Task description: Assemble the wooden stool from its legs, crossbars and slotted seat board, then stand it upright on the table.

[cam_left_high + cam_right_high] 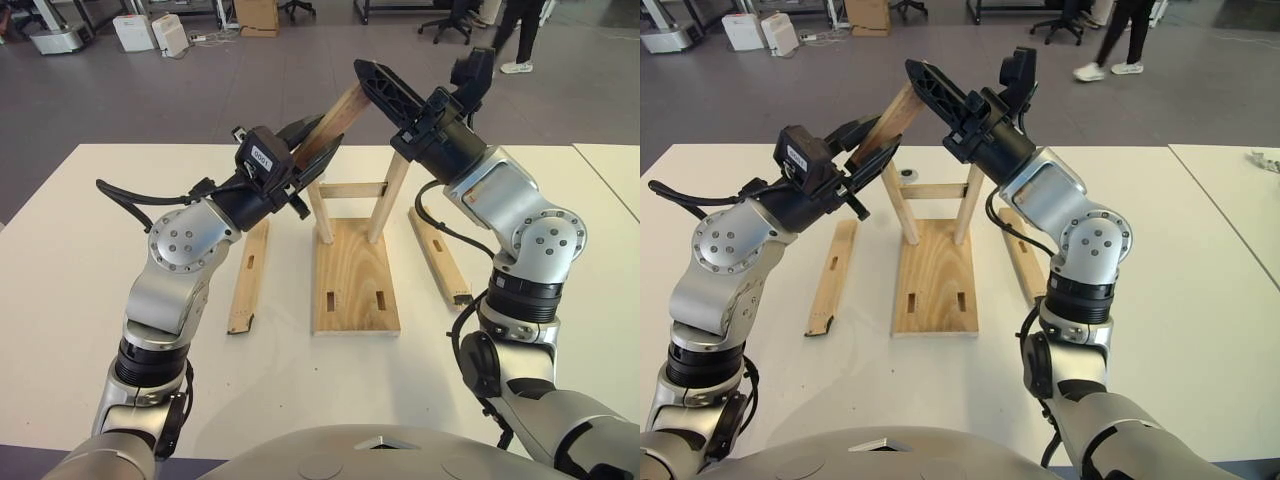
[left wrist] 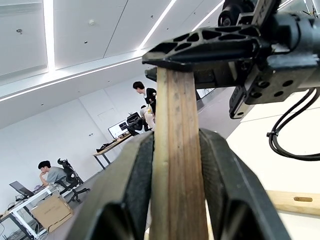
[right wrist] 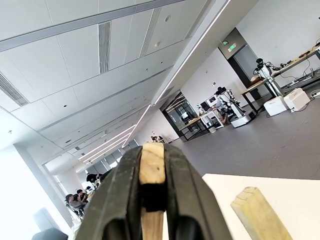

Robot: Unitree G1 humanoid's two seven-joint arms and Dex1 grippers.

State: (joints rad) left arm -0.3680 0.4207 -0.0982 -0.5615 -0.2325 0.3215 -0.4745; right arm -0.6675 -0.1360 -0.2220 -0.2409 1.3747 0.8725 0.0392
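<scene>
head, left hand (image 1: 305, 142): clenched on the lower stretch of the wooden bar (image 1: 337, 115), one finger on each side.
head, right hand (image 1: 385, 85): clamped on the same bar's upper end.
head, wooden bar: in the air and tilted, rising from the left hand to the right hand, above the far end of the seat board (image 1: 355, 285).
head, seat board: flat on the white worktop (image 1: 60, 260) between the arms. We see two open slots at its near end.
head, frame: left upright leg (image 1: 320, 212) and right upright leg (image 1: 388, 200) stand at the board's far end, splayed apart toward the top and joined by a crossbar (image 1: 352, 189).
head, loose parts: left slotted piece (image 1: 248, 272) and right slotted piece (image 1: 438, 255) lie flat on either side of the board, apart from it.
left wrist, left hand (image 2: 177, 135): fingers (image 2: 130, 190) pressed on both faces of the wooden bar (image 2: 175, 165).
left wrist, right hand (image 2: 200, 62): closed over the bar's far end.
right wrist, right hand (image 3: 152, 150): fingers (image 3: 122, 195) gripping the wooden bar (image 3: 151, 167) at its end.
right wrist, leg top (image 3: 260, 212): angled cut, near the hand but not touching it. We cannot tell which leg it is.
</scene>
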